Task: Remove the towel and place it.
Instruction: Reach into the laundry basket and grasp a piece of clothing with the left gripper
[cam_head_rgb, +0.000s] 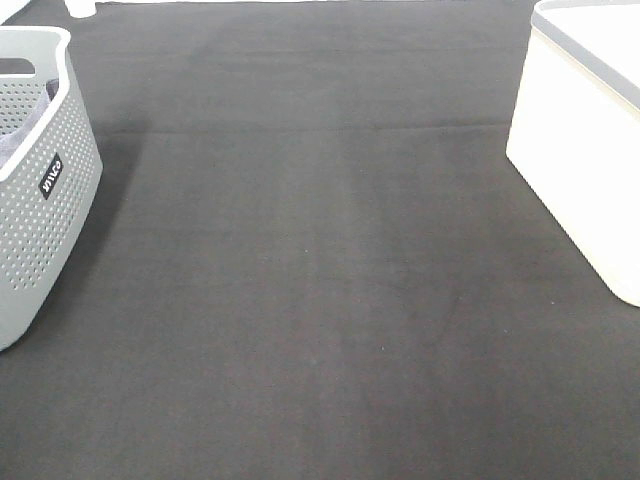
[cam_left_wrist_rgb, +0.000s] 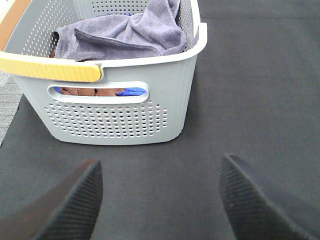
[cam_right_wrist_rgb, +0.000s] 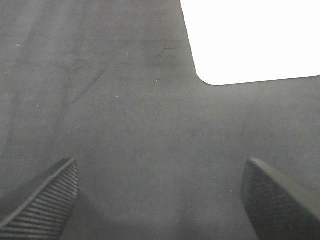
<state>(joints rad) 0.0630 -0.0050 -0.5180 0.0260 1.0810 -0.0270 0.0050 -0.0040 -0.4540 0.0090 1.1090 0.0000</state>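
The grey-lavender towel (cam_left_wrist_rgb: 125, 32) lies crumpled on top of other cloths inside the grey perforated basket (cam_left_wrist_rgb: 120, 115). In the exterior high view only a sliver of the towel (cam_head_rgb: 8, 140) shows inside the basket (cam_head_rgb: 40, 200) at the far left. My left gripper (cam_left_wrist_rgb: 160, 200) is open and empty, high over the black mat, a short way in front of the basket's handle side. My right gripper (cam_right_wrist_rgb: 160, 200) is open and empty over the bare mat, near a corner of the white box (cam_right_wrist_rgb: 250, 35). Neither gripper shows in the exterior high view.
A white rectangular box (cam_head_rgb: 590, 140) with a grey rim stands at the right edge. A black mat (cam_head_rgb: 320, 300) covers the table. Brown and blue cloths (cam_left_wrist_rgb: 100, 91) show through the basket's handle slot. A yellow handle bar (cam_left_wrist_rgb: 50, 70) tops the basket's near rim.
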